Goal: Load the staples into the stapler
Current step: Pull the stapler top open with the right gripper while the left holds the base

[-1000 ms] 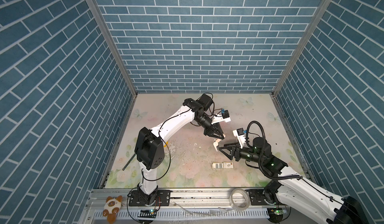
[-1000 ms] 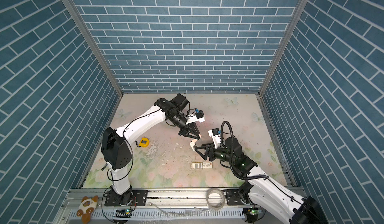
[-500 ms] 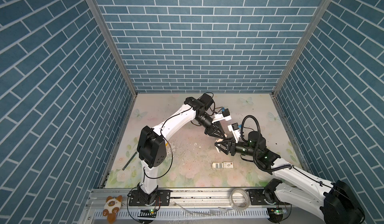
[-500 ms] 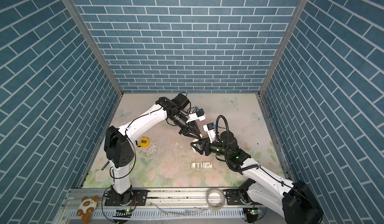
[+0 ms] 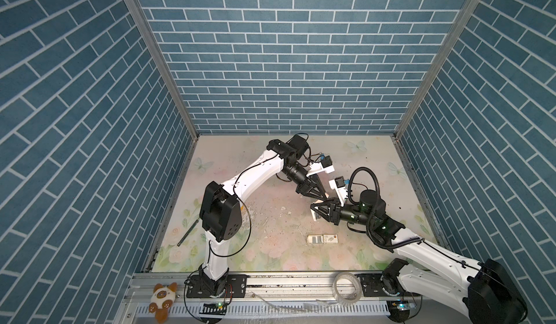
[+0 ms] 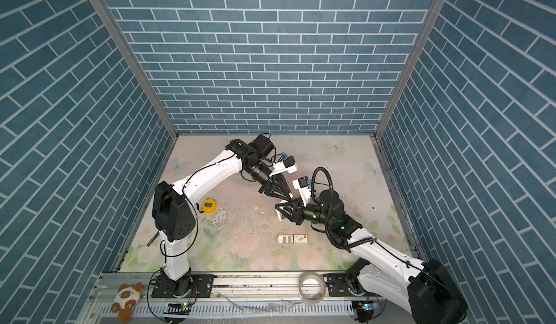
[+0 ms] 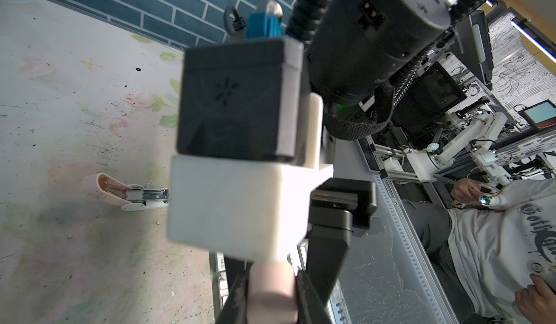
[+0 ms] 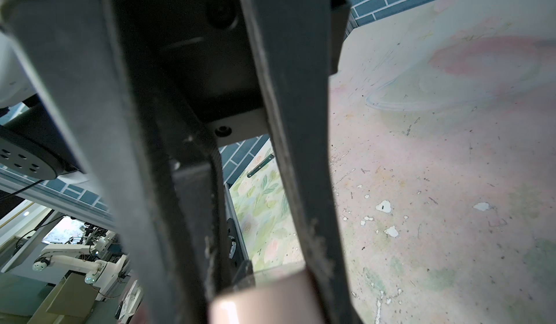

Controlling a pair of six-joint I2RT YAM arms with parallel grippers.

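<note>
A pale pink stapler (image 7: 270, 295) hangs above the mat, with my left gripper (image 5: 321, 199) shut on its upper end. My right gripper (image 5: 314, 214) reaches in from the right just below. Its jaws stand against the stapler's lower, white-and-grey part (image 5: 316, 216), and the pink body (image 8: 261, 304) fills the gap between its fingers. The staples carton (image 5: 323, 239) lies on the mat in front of both grippers, its drawer slid out with grey strips showing. In the left wrist view the same pink-and-white stapler (image 7: 126, 193) hangs open above the mat, metal magazine bared.
A yellow tape measure (image 6: 208, 205) sits beside the left arm's elbow. A dark rod (image 5: 187, 232) lies by the left wall. A tape roll (image 5: 346, 289) and a plush toy (image 5: 162, 297) rest on the front rail. The right wrist camera (image 7: 240, 112) blocks much of the left wrist view.
My right gripper has moved in to the left, up under the left gripper, and its jaws have narrowed onto the hanging stapler. The left gripper has kept its place and its hold.
</note>
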